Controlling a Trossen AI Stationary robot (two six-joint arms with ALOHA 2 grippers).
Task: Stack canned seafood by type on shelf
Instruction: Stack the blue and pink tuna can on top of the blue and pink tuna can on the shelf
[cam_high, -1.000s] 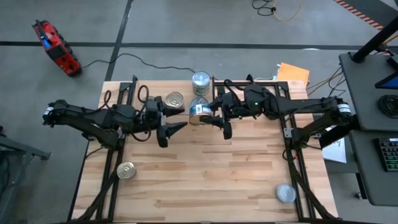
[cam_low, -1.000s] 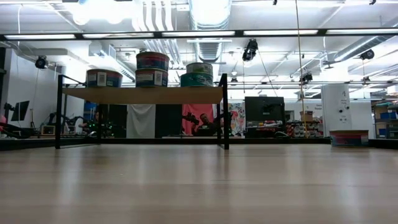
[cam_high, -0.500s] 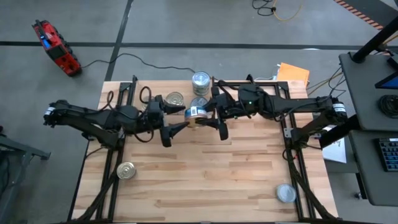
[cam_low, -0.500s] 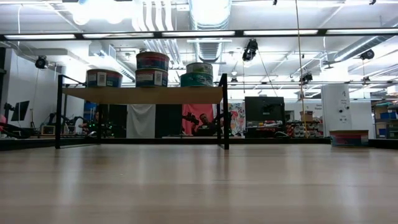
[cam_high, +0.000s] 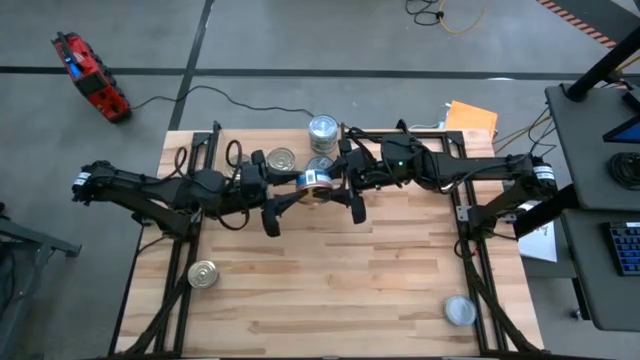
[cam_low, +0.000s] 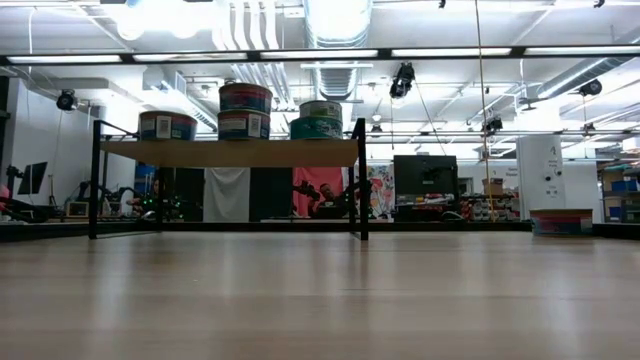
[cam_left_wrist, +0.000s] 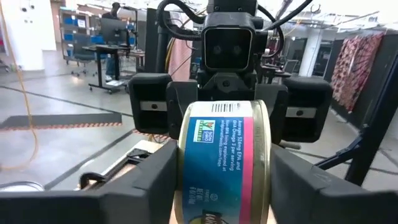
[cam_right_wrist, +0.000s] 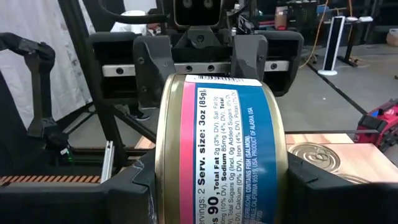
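1. A tin with a blue and pink label (cam_high: 315, 181) was held on edge between the two grippers, above the tabletop (cam_high: 330, 290) just in front of the shelf (cam_low: 228, 152).
2. The right gripper (cam_high: 338, 180) was clamped on this tin; in the right wrist view the tin (cam_right_wrist: 221, 152) filled the space between that gripper's fingers, and its lower part was cut off by the frame edge.
3. The left gripper (cam_high: 280, 195) faced the tin from the opposite side, with its fingers spread on either side of it. Whether they touched the tin could not be made out.
4. In the left wrist view the right gripper's fingers showed on either side of the tin.
5. Behind the grippers, a golden-lidded tin (cam_high: 282, 160) and a silver-lidded tin (cam_high: 322, 130) showed from above at the shelf.
6. In the low view, neither gripper nor the held tin appeared. A lone tin (cam_low: 167, 125), a stack of two (cam_low: 245, 110) and a second stack of two (cam_low: 318, 119) stood on the shelf.
7. Well apart from the grippers, a golden-lidded tin (cam_high: 203, 274) and a silver one (cam_high: 460, 311) lay on the tabletop.
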